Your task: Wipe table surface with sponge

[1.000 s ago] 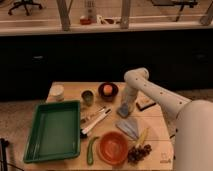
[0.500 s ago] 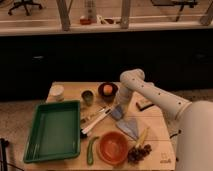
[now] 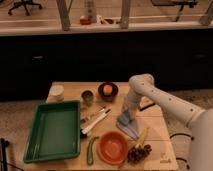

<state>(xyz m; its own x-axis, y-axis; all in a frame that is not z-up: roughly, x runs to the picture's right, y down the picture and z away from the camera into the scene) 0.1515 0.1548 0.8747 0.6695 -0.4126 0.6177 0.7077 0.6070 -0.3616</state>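
Note:
The light wooden table surface [image 3: 150, 117] carries several objects. My gripper [image 3: 125, 118] points down at the middle right of the table. It holds a small blue-grey sponge [image 3: 122, 121]. The sponge is over the far left edge of a flat grey-blue folded cloth [image 3: 132, 130]. The sponge shows plainly at the gripper's tip. My white arm [image 3: 165, 102] reaches in from the right.
A green tray [image 3: 52, 131] fills the left side. An orange bowl [image 3: 112, 146], grapes [image 3: 138, 153], a banana [image 3: 143, 137] and a cucumber [image 3: 91, 150] lie at the front. Markers [image 3: 95, 120], a can [image 3: 87, 97], a cup [image 3: 57, 92] and a dark fruit bowl [image 3: 107, 90] sit further back.
The gripper swung a little to the left and then came back right and nearer, staying low over the table by the cloth.

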